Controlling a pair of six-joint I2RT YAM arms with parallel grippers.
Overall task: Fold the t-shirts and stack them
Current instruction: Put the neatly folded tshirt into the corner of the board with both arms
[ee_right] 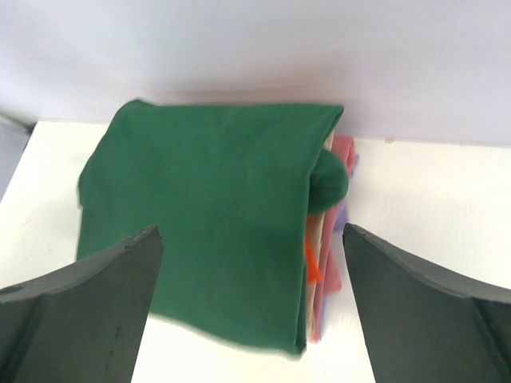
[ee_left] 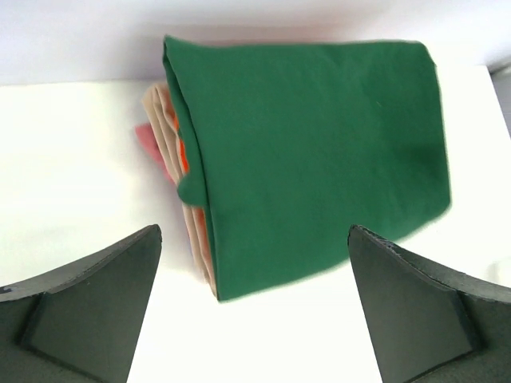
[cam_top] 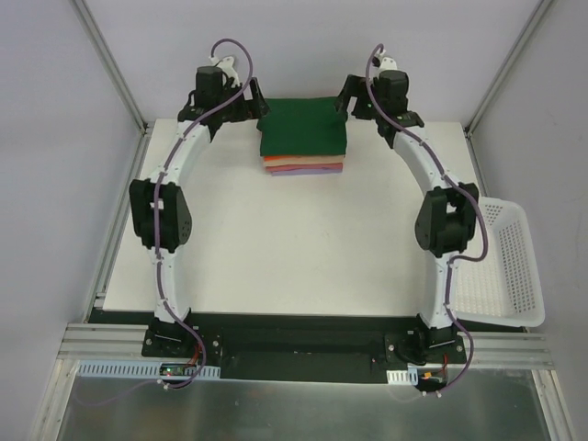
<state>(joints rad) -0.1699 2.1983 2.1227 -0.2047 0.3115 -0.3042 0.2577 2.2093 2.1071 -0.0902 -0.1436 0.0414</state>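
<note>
The folded t-shirts form one stack [cam_top: 303,140] at the back middle of the table. A dark green t-shirt [ee_left: 311,159] [ee_right: 207,223] lies on top as a rectangle. Under it, orange, tan, pink and lilac edges [cam_top: 303,166] stick out at the front. In the left wrist view tan and orange layers [ee_left: 192,219] show at the stack's side. A lilac edge [ee_right: 343,215] shows in the right wrist view. My left gripper [cam_top: 250,103] [ee_left: 255,307] hangs open just left of the stack, holding nothing. My right gripper [cam_top: 353,99] [ee_right: 251,311] hangs open just right of it, also with nothing held.
A white mesh basket [cam_top: 503,266] stands off the table's right edge beside the right arm. The white back wall rises directly behind the stack. The white tabletop [cam_top: 294,248] stretches from the stack to the arm bases.
</note>
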